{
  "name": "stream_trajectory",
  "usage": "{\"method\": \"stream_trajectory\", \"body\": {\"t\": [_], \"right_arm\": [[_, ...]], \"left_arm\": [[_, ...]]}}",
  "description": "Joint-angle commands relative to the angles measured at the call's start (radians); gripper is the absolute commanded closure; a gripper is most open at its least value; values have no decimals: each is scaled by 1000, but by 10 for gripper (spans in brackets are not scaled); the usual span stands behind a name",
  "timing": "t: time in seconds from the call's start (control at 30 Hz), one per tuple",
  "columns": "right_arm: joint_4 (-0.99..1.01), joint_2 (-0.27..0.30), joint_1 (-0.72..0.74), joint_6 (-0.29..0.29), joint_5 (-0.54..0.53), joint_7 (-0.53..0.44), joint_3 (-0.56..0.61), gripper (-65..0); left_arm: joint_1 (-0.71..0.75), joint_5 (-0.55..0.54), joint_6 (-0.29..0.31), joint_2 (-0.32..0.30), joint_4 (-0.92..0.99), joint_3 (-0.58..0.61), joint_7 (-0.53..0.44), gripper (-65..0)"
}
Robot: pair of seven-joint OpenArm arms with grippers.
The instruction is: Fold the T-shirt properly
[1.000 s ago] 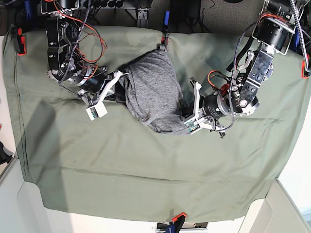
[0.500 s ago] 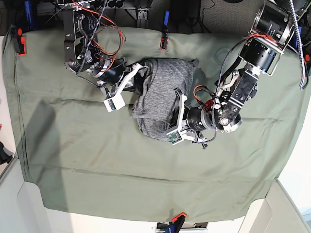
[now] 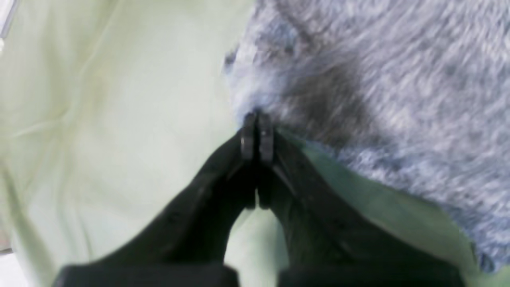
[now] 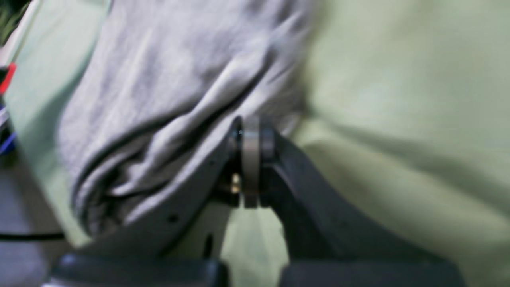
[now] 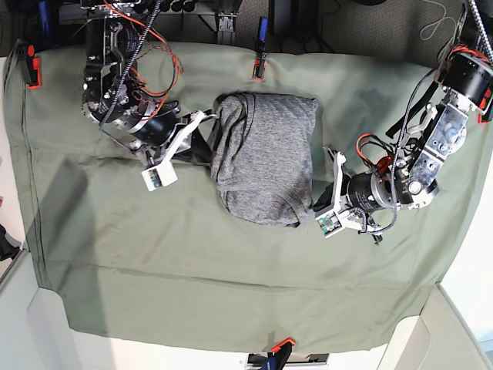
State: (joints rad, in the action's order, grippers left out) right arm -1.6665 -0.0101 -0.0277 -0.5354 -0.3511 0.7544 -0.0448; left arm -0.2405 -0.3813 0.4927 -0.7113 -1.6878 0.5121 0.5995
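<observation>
Fold done: both pincers, left pincer [image 3: 257, 133] and right pincer [image 4: 251, 139], seem shut but empty, moving away from the T-shirt [image 5: 266, 158]; next we leave it as it lies.

Speckled heather-grey T-shirt [image 5: 266, 158] with no print, plain olive-green cloth [image 5: 231, 270] beneath it, black gripper fingers [image 3: 247, 137], red and black wires [image 5: 150, 69] on one arm, orange-red clamps [image 5: 32, 65] at cloth edges

looking straight down from overhead in the base view, far enough to take in the whole green cloth [image 5: 231, 262] and both arms. riding close behind each closed gripper in the wrist views, left gripper [image 3: 257, 131], right gripper [image 4: 251, 137], blurred, sharing the t-shirt [image 5: 266, 158] edge and cloth.
</observation>
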Motion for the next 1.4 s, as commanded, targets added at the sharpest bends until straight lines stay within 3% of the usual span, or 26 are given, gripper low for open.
{"method": "stream_trajectory", "body": {"t": [0.0, 0.2, 0.3, 0.47, 0.73, 0.83, 0.93, 1.1, 1.2, 1.37], "right_arm": [[-37, 10, 13, -6, -20, -6, -23, 0], [-104, 100, -45, -2, -77, 10, -146, 0], [-112, 140, -87, 0, -121, 10, -204, 0], [-164, 185, -217, -2, -167, 16, -278, 0], [-237, 256, -471, -3, -241, 66, -298, 0], [-237, 264, -564, -3, -244, 74, -297, 0], [-230, 264, -646, -3, -244, 80, -291, 0], [-134, 262, -707, -3, -229, 79, -261, 0], [-13, 262, -698, -3, -197, 70, -220, 0], [231, 262, -631, 18, -102, 69, -102, 0]], "left_arm": [[10, -3, -11, -22, -43, -35, -7, 0], [240, -80, 2, -34, -145, -276, 3, 0], [354, -158, 77, -34, -192, -413, 13, 0], [605, -276, 150, -34, -295, -613, 71, 0], [1012, -309, 178, -29, -362, -798, 110, 0], [1141, -270, 178, -18, -355, -803, 109, 0], [1230, -206, 177, 32, -300, -782, 108, 0], [1225, -75, 168, 119, -32, -660, 83, 0], [1155, 24, 111, 156, 187, -541, 24, 0], [968, 148, -24, 202, 534, -342, 27, 0]]}}
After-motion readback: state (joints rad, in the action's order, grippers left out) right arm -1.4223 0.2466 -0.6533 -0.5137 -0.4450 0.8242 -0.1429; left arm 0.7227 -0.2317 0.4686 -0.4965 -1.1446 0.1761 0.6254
